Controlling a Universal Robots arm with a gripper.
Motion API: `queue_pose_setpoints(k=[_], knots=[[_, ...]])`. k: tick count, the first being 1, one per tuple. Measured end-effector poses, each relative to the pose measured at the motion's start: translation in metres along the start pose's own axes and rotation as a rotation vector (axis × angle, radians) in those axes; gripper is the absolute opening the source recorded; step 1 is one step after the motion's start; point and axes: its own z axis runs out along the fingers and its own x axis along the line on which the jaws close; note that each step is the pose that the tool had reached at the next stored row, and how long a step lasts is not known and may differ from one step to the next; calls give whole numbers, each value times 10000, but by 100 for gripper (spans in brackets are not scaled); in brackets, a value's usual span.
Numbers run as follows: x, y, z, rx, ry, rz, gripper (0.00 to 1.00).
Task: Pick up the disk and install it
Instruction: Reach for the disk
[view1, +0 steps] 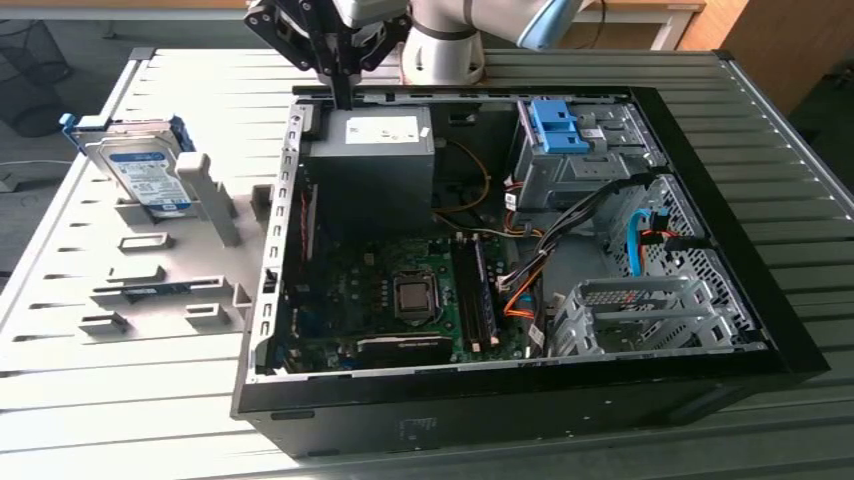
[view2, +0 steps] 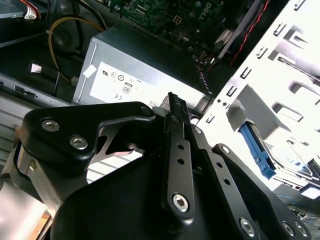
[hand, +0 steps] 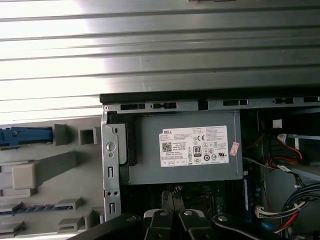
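Fingers (view2: 176, 120) together, empty, at power supply (view1: 378, 150) edge; disk (view1: 144, 175) well apart.

Black end effector (view2: 173, 102), fingers together, over grey power supply (view2: 150, 55) with white sticker (view2: 120, 82).

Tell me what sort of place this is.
Probably a robotics lab bench: an opened computer case on a slatted metal table, the disk in a holder beside it, a robot arm above.

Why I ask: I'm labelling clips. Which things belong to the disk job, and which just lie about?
Job: disk, standing in the grey rack; gripper, above the power supply; open computer case.
Lying about: power supply, blue bracket, motherboard, cables.
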Motion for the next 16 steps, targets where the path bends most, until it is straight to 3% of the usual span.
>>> queue_pose_setpoints(k=[16], knots=[[74, 7, 1, 0, 0, 1, 11]])
